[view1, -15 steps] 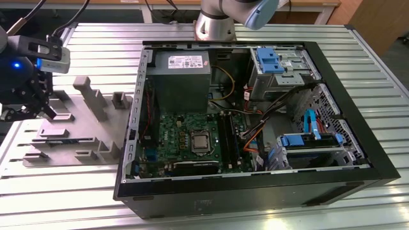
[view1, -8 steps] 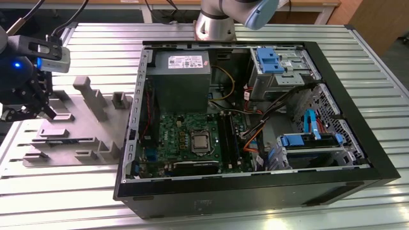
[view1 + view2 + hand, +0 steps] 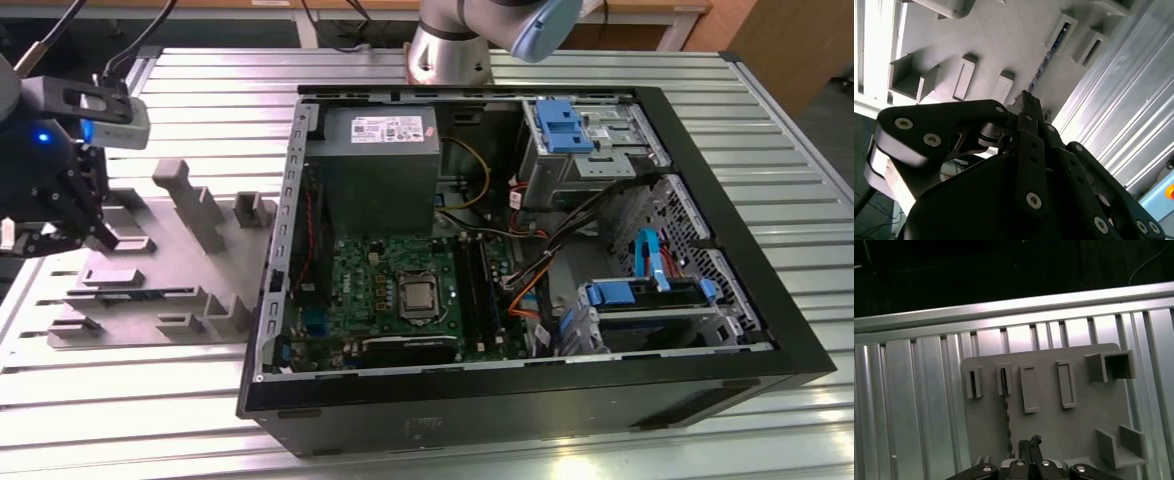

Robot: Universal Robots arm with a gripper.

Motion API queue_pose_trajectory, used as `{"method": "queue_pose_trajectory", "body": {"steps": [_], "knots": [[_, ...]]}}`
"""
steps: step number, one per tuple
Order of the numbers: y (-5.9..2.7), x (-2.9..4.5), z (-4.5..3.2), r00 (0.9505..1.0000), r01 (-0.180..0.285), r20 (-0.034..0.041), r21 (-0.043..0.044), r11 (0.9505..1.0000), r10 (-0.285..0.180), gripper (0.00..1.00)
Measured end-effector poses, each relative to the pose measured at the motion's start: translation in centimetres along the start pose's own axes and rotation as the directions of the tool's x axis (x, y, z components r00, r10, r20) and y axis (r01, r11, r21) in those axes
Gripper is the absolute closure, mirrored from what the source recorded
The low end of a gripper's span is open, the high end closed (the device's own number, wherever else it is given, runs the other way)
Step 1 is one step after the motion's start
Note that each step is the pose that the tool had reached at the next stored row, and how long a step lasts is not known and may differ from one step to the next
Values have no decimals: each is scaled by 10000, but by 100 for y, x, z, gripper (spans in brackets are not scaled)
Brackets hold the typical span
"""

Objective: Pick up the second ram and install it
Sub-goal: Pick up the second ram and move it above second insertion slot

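The black fingers (image 3: pixel 1029 117) sit right up close in the second wrist view. They look pressed together, with nothing held between them. Their tips hang over one end of the second ram (image 3: pixel 1007 415) and do not touch it.

The second ram is the thin dark stick. It stands on its edge in a narrow groove of the grey holder block (image 3: pixel 1054 430), with its far end tucked into a small pocket. In both wrist views we look down on its skinny top edge.

The holder block lies flat on the ribbed metal counter (image 3: pixel 134 400). In the exterior view the block is at nine o'clock from the open computer case (image 3: pixel 534 405). Inside the case, the long black slots (image 3: pixel 477 290) are at three o'clock from the square silver chip (image 3: pixel 418 295). A bunch of wires (image 3: pixel 534 270) lies at three o'clock from the slots, very near them.

Here is what I think could go wrong:
- If the fingers come down shut, they could bump the stick's top edge and hurt it.
- The stick is thin, so fingers a bit off to one side could miss it or only push it over.
- A grab at just one end could let the stick tip or jam in its pocket.
- A loose hold could let it slip and fall onto the counter.
- The case wall stands in the way, and the stick could knock it.
- The wires could snag the stick, or it could go into the slot crooked.
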State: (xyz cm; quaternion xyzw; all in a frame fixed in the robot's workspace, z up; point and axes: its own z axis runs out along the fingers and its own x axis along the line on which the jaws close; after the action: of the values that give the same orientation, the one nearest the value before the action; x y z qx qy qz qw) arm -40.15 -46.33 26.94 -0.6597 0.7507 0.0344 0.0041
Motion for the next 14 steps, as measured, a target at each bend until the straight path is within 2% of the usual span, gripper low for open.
{"method": "queue_pose_trajectory", "body": {"steps": [6, 14], "knots": [[0, 9, 69, 9979, 641, -31, -63, 9979, -641, 89], [68, 28, 173, 9952, 972, -45, -97, 9952, -973, 89]]}}
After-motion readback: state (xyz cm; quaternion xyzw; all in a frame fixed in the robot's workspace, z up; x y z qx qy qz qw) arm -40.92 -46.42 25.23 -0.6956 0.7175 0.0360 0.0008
